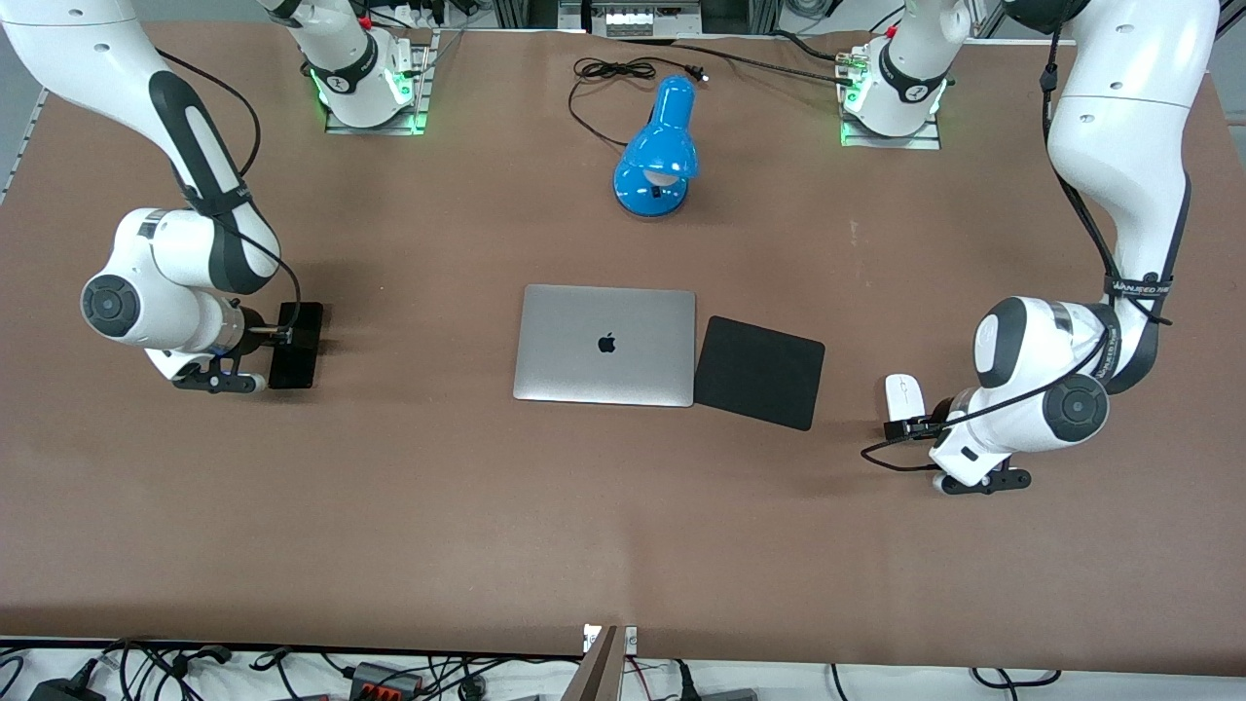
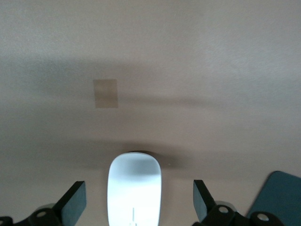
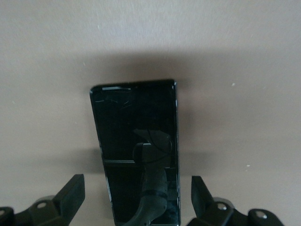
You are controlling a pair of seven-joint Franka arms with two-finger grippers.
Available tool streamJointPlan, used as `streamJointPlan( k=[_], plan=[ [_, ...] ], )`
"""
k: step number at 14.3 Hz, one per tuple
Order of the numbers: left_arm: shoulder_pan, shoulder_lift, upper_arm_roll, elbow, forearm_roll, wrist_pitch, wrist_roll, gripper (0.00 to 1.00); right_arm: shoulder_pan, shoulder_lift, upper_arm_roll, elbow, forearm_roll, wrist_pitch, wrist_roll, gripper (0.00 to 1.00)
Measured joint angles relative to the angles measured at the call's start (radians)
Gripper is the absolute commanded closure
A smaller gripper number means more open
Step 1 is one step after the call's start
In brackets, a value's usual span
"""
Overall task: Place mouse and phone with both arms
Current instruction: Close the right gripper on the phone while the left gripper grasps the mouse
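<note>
Two pincers, both spread wide. The left pincer (image 2: 136, 207) hovers above the mouse (image 1: 903, 395) without touching it, near the tabletop (image 1: 623, 526) edge at the left arm's end. The right pincer (image 3: 136, 202) likewise hovers above the phone (image 1: 296, 345) near the right arm's edge.

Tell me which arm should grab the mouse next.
Left. The left gripper already sits over the mouse, fingers open. The right gripper is at the table's right-arm end, open above the phone.
</note>
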Motion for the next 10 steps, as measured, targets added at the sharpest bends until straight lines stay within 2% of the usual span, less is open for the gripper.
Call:
streamJointPlan(
  k=[2,10],
  plan=[
    [0.000,0.008,0.000,-0.017,0.038,0.017,0.000,0.00,0.000,0.002,0.001,-0.011,-0.002,0.006,0.000,0.00],
    [-0.003,0.020,0.000,-0.072,0.043,0.040,0.001,0.00,0.000,0.036,0.003,-0.013,-0.009,0.038,0.000,0.00]
  ],
)
